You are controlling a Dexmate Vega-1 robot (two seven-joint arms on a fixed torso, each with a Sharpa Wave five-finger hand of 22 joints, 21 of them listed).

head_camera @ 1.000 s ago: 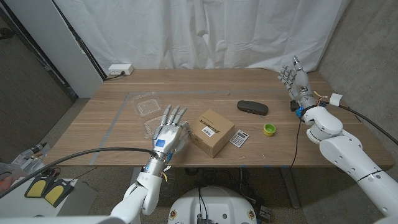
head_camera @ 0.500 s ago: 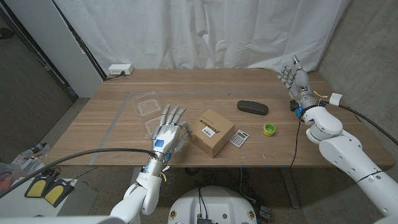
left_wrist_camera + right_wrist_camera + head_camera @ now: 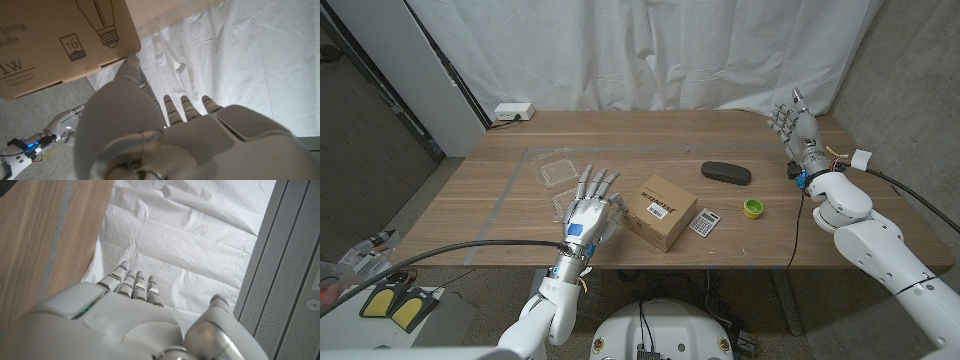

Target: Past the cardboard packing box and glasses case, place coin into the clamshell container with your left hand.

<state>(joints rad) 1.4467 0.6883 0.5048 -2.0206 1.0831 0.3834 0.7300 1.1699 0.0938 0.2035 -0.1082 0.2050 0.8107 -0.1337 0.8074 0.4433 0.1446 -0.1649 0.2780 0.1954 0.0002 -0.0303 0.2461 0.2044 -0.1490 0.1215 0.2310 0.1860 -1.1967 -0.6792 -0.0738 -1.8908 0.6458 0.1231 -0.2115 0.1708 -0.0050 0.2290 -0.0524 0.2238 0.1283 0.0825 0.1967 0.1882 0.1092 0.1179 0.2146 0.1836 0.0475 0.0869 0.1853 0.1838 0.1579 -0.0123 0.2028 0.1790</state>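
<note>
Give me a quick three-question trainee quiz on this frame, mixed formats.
1. True or false: the left hand is holding the cardboard box.
2. What lies nearest the green tape roll: A) calculator B) clamshell container C) power strip?
3. Fill in: the glasses case lies on the robot's ____ side of the box.

Key: 1 false, fingers spread beside it; 2 A; 3 right.

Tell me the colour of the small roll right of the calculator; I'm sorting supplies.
Yellow-green roll, clearest in the head view.
</note>
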